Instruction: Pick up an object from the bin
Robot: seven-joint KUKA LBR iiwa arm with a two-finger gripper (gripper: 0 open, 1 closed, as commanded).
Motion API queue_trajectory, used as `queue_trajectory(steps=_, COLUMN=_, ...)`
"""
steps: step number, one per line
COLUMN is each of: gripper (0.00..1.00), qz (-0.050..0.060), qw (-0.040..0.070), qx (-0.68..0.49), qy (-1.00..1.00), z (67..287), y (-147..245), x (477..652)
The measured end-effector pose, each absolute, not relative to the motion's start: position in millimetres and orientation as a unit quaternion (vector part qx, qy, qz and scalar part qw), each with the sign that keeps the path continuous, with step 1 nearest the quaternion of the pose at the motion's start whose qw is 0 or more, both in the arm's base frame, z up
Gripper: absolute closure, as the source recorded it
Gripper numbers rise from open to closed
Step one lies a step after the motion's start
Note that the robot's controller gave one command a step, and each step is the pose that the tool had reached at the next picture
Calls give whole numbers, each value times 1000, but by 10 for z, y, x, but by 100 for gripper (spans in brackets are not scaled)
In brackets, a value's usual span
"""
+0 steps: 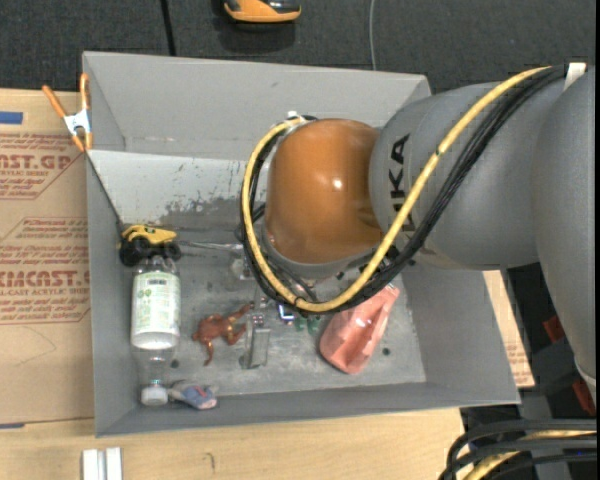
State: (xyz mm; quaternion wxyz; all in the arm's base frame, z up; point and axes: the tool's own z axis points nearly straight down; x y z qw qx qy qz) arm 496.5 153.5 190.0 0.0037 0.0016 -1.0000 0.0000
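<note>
Now we find the gripper low in the bin, just beside a brown toy animal that lies right of the clear bottle. Whether the claw is spread or pressed together we cannot tell. Farther right of the bottle lies a pink bag.

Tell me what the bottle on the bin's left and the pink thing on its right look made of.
Bottle: likely clear plastic, glossy; the body looks see-through under a pale label. Pink thing: perhaps soft plastic film, slightly shiny; it lies creased and folded.
</note>
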Motion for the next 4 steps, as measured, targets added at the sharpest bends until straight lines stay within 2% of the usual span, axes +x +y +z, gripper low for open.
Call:
queue_trajectory(steps=1, gripper=0, qz=-1, qw=0, qx=0, qy=-1000, z=1946, y=1525, x=4984)
queue_trajectory(steps=2, gripper=0, qz=-1, qw=-2, qx=60, qy=-998, z=1243, y=1506, x=5174)
queue_trajectory(steps=3, gripper=0, qz=-1, qw=0, qx=71, qy=-998, z=676, y=1504, x=5209)
queue_trajectory(steps=4, gripper=0, qz=0, qw=1, qx=119, qy=-993, z=1016, y=1508, x=5247)
